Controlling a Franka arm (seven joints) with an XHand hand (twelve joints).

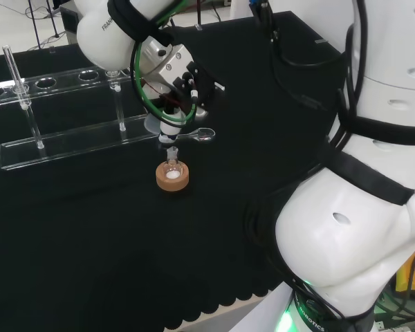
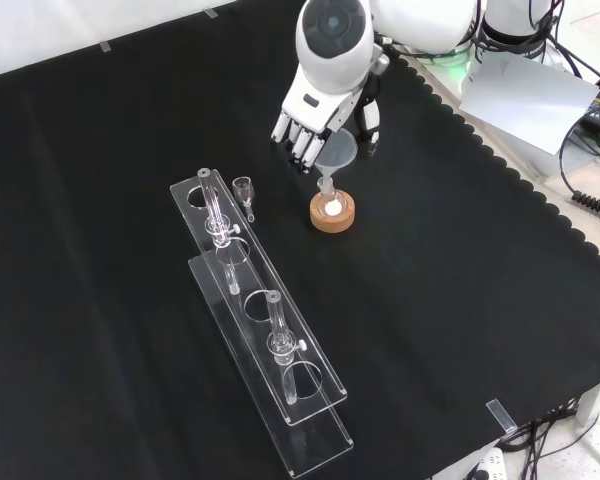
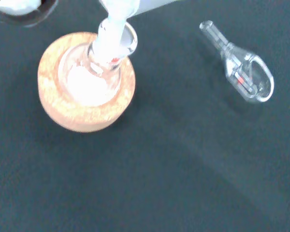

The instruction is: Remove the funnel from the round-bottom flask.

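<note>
Hand (image 2: 318,110) sat at funnel (image 2: 336,154), fingers (image 2: 298,146) curled beside cone; whether clamped on it, cannot tell. Funnel stem stood in round-bottom flask (image 3: 89,77) on cork ring (image 1: 172,177). You needed straight vertical lift, no tilt, or flask tips.

We are looking at a laboratory bench; black cloth (image 2: 130,130) covers it, and a clear acrylic test-tube rack (image 2: 265,330) stands on it holding glass tubes. A round-bottom flask (image 3: 89,79) sits in a cork ring (image 2: 332,215) with a funnel (image 2: 337,155) in its neck; a small glass scoop (image 3: 241,77) lies nearby; cables (image 2: 590,200) trail at the bench edge.
</note>
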